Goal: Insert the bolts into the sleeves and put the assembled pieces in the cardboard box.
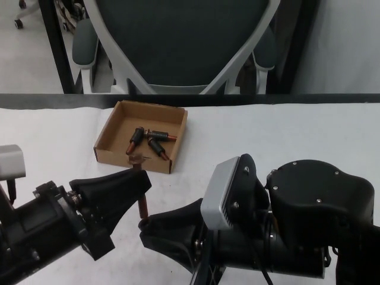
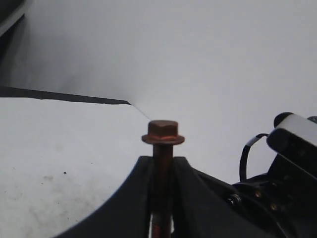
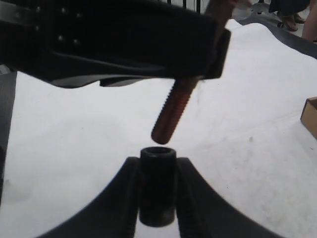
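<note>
We saw the left gripper (image 2: 162, 163) closed tightly on the shank of a copper-coloured bolt (image 2: 162, 135). It held the bolt a little under its flanged hexagonal head, and the threaded end pointed down below the fingers. The right gripper (image 3: 157, 166) was closed on a black sleeve (image 3: 157, 191). It held the sleeve upright, with the open hole facing up.

In the right wrist view the bolt was a little tilted. Its tip hung just above the mouth of the sleeve with a small gap between them, so it was not yet inside. Both grippers met over the white bench (image 1: 285, 130), near the front corner of the cardboard box (image 1: 119, 155). A few assembled pieces (image 1: 157, 143) lay on the floor of the box, close together. A grey office chair (image 1: 178, 35) stood behind the bench.
</note>
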Controlling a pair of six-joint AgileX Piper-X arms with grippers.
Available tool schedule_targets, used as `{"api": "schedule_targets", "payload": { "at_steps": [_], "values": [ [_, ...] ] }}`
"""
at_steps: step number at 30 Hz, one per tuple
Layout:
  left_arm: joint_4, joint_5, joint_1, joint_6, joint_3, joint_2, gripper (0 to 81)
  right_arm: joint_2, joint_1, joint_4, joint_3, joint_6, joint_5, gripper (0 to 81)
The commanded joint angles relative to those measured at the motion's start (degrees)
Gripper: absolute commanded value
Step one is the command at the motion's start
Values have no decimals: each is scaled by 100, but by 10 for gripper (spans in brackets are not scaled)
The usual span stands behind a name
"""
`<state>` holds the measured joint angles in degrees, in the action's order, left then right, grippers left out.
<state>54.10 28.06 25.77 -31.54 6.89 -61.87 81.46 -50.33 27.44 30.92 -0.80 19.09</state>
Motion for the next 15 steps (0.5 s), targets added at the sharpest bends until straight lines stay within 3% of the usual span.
{"api": "schedule_targets", "payload": {
  "at_steps": [1,10,15],
  "values": [
    [148,-119,22,136,-5,72,8,6,-2,76,49,41,-42,2],
    [148,-97,22,-63,-5,72,8,6,-2,294,63,80,-42,2],
    [148,-97,271,-63,-5,72,8,6,-2,330,63,80,-42,2]
  ]
}}
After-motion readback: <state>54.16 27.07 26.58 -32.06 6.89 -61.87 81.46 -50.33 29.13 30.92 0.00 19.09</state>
